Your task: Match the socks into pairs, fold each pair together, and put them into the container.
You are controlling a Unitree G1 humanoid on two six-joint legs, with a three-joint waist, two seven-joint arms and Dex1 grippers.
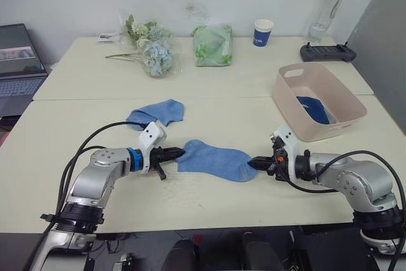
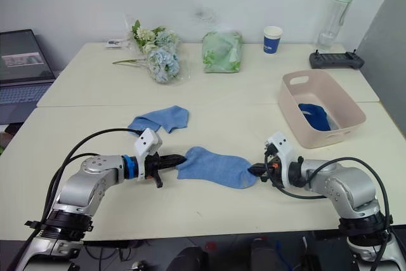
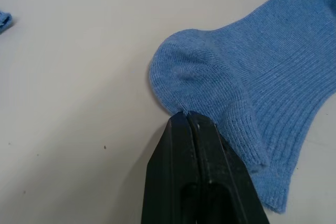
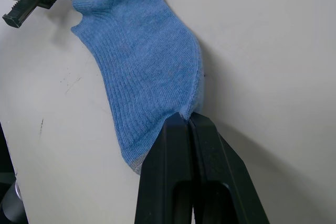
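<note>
Light blue ribbed sock (image 1: 212, 160) lies stretched between the left claw (image 1: 179, 153) and right claw (image 1: 254, 164), each pinched closed on an end. Soft, limp fabric, it looks best held at the edges.

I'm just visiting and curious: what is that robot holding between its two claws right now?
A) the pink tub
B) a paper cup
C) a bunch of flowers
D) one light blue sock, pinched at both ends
D: the left gripper and the right gripper are each shut on an opposite end of the light blue sock lying on the table.
</note>
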